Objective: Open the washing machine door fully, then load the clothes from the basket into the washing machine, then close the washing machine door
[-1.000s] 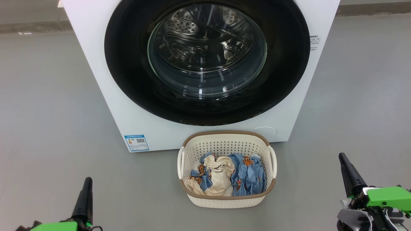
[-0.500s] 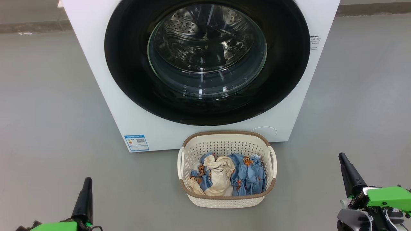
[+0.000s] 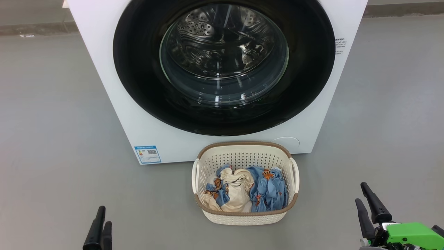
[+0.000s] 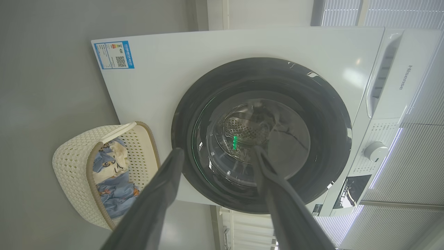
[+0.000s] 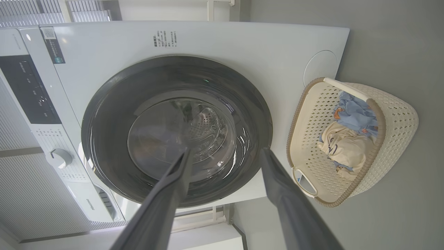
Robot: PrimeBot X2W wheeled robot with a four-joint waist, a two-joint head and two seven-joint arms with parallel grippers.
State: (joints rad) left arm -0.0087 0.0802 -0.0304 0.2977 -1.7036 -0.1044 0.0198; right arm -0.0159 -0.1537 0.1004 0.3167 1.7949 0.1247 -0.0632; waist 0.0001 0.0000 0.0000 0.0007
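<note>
Door: washing machine door (image 3: 138, 69) shut flush on washing machine (image 3: 104, 90), ahead of and above both hands, well apart.
Left hand (image 3: 104, 216): open, empty.
Right hand (image 3: 360, 192): open, empty; neither clearly nearer.
Clothes (image 3: 242, 191): in basket (image 3: 242, 143), between hands.

Laundry area or test room: a white washing machine (image 3: 100, 76) stands on bare grey floor (image 3: 45, 104), slatted blinds (image 4: 381, 14) behind it, a laundry basket (image 3: 242, 158) before it.
</note>
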